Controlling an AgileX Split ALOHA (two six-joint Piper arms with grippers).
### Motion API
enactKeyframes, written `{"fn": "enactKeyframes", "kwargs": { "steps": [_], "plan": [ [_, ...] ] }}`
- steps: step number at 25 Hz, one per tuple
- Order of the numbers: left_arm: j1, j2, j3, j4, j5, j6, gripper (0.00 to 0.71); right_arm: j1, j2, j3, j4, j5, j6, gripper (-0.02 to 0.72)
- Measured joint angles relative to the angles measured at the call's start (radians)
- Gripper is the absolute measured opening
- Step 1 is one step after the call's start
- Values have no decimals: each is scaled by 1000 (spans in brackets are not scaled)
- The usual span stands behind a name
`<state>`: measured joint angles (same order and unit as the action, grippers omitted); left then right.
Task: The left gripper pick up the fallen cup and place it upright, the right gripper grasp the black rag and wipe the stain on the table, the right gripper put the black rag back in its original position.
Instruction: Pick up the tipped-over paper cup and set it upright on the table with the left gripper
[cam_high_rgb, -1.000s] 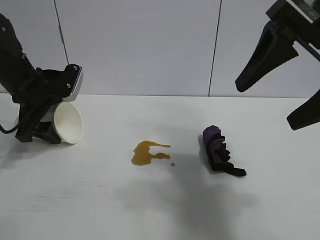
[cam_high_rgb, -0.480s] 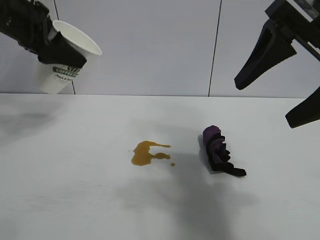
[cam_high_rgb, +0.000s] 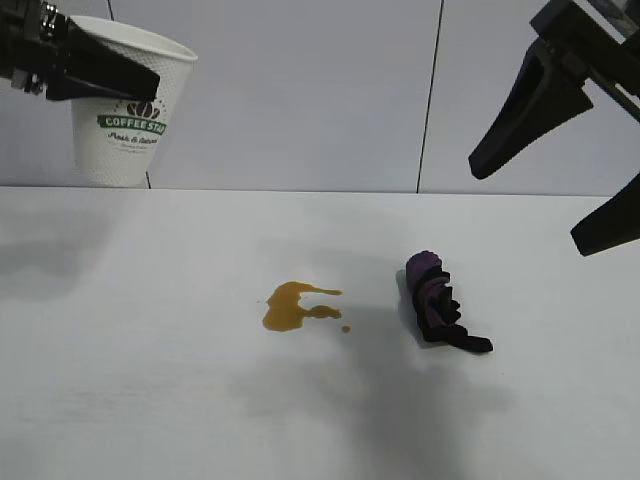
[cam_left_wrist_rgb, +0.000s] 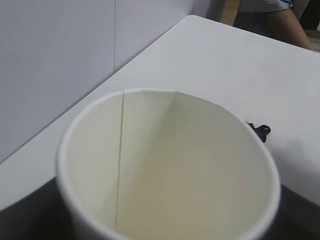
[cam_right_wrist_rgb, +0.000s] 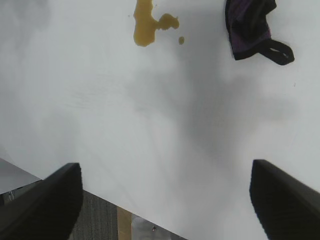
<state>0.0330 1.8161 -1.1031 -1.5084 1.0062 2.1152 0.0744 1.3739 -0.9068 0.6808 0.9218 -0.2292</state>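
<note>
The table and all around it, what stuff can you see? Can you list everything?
cup: one, white with a green logo band, held in the air above the table's far left, mouth up.
stain: one, amber-brown puddle with small droplets, mid-table.
black rag: one, black and purple, lying right of the stain.
table: one, white.
wall: pale grey panels, behind the table.
left gripper: black, upper left, gripping the cup.
right gripper: black, upper right, open, above the table.
</note>
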Motion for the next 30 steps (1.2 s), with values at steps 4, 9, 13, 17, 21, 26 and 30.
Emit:
{"fn": "enactKeyframes", "kwargs": {
  "steps": [4,9,13,17,21,26,30],
  "plan": [
    [0,0,129,-150,-6,222,527,0,0,0,0,0,0,629],
    [0,25,217,-171,-11,343,527,0,0,0,0,0,0,629],
    [0,78,222,-178,-1,359,527,0,0,0,0,1,0,629],
    [0,128,222,-183,13,386,527,0,0,0,0,1,0,629],
    [0,182,222,-187,16,427,527,0,0,0,0,1,0,629],
    [0,244,222,-189,31,451,527,0,0,0,0,1,0,629],
    [0,255,222,-189,69,452,552,0,0,0,0,-1,0,629]
  ]
}}
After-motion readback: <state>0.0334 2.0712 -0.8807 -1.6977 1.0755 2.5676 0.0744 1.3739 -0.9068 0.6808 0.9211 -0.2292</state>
